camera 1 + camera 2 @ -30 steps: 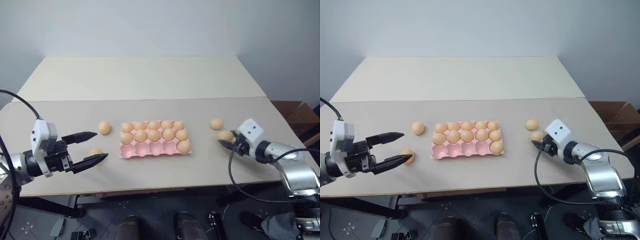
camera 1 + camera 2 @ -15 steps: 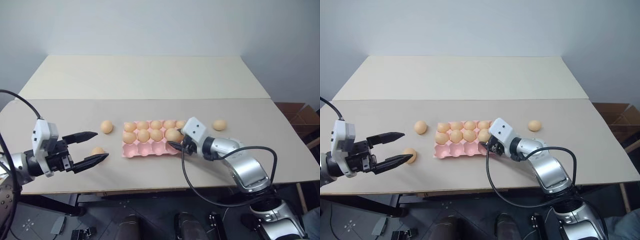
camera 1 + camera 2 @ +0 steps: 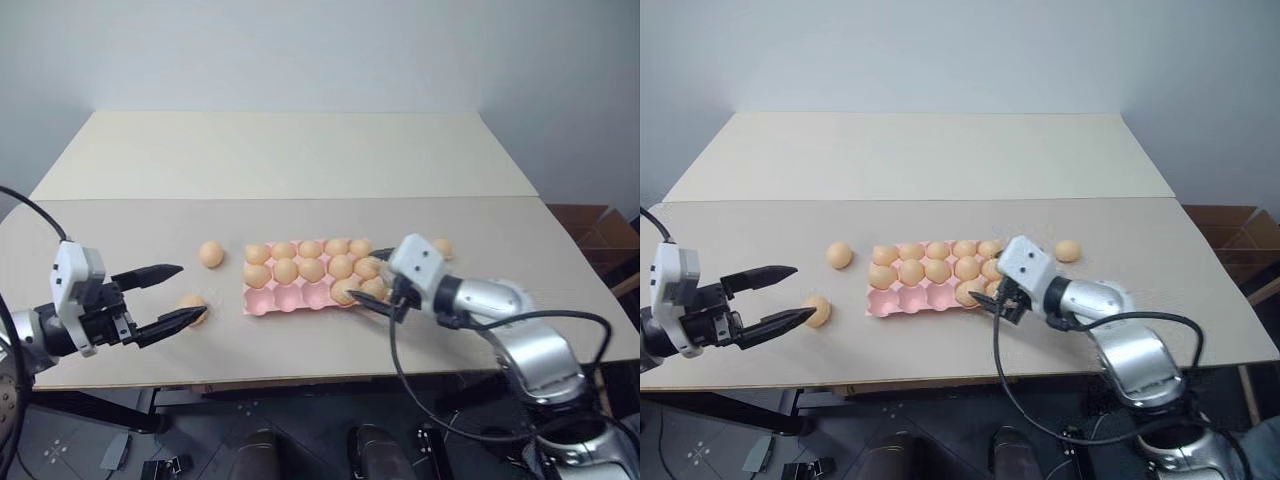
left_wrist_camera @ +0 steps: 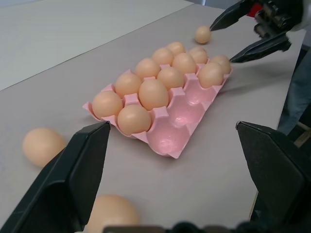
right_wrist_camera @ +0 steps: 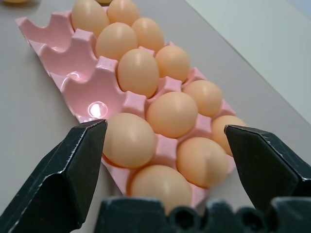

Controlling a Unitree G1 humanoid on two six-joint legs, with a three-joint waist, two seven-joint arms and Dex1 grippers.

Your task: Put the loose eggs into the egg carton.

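Note:
The pink egg carton (image 3: 290,301) lies mid-table with its two far rows full of eggs. Its near row holds two eggs (image 3: 346,290) at the right end, and the three cups to their left are bare. My right gripper (image 3: 363,277) stands open at that right end, its fingers (image 5: 73,165) either side of the near-row eggs and touching none. Two loose eggs (image 3: 210,253) (image 3: 193,302) lie left of the carton; a third (image 3: 441,247) lies right of it, behind my right wrist. My left gripper (image 3: 192,291) is open over the nearer left egg, holding nothing.
The carton sits on a beige table (image 3: 300,160) with a wide bare far half. The table's front edge (image 3: 300,382) runs beneath my right arm. A cardboard box (image 3: 590,225) stands on the floor past the right edge.
My right gripper carried an egg from the right side to the carton's near row and opened, leaving it there. One loose egg is left on the right. The left gripper stayed put.

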